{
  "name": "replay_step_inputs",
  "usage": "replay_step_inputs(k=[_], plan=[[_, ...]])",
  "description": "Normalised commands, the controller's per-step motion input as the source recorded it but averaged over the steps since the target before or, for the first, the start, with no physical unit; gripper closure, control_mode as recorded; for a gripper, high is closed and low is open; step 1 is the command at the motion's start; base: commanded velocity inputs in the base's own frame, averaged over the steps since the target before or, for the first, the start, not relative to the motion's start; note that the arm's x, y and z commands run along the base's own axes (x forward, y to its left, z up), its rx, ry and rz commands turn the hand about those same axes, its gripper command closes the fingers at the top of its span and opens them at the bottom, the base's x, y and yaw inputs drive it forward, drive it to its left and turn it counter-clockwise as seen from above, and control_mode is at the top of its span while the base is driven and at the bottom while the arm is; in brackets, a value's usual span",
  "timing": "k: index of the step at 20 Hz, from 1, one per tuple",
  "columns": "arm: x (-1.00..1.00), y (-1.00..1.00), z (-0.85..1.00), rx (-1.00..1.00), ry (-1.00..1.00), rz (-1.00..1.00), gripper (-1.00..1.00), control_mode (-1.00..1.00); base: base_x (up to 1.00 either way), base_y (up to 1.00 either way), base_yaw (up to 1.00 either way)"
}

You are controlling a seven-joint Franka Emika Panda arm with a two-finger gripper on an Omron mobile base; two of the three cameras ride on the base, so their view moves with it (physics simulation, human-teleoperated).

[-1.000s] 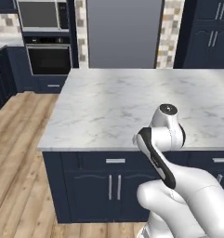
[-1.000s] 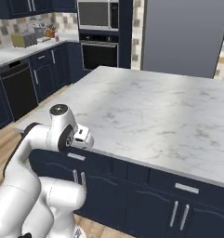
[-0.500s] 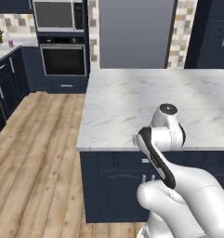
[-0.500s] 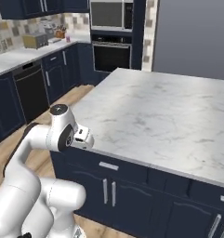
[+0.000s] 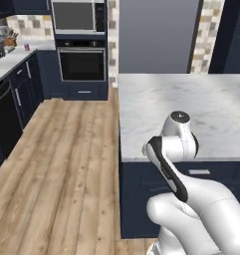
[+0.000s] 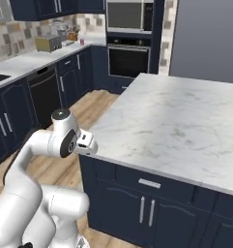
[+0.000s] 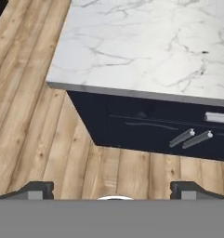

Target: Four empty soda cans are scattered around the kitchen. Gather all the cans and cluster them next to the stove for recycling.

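The island counter (image 5: 206, 109) is white marble with grey veins, smooth and faintly glossy. Its cabinet fronts (image 7: 146, 125) are matt navy paint with brushed silvery metal handles (image 7: 190, 138). The floor (image 5: 61, 164) is light wood planking with visible grain. The wall oven (image 5: 81, 63) has dark glossy glass, the refrigerator (image 5: 156, 35) flat matt grey, and the wall tiles (image 6: 16, 36) a multicoloured mosaic.

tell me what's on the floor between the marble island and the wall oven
Nothing: in the left base view the wood floor runs bare from the marble island to the wall oven.
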Motion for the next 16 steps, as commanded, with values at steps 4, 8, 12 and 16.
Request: replay_step_inputs(k=[4,8,12,16], plan=[[0.00,0.00,0.00,0.00,0.00,0.00,-1.00,1.00,0.26,0.65,-0.03],[0.00,0.00,0.00,0.00,0.00,0.00,-1.00,1.00,0.30,0.64,-0.06],[0.00,0.00,0.00,0.00,0.00,0.00,-1.00,1.00,0.34,0.62,-0.08],[0.00,0.00,0.00,0.00,0.00,0.00,-1.00,1.00,0.36,0.60,-0.10]])
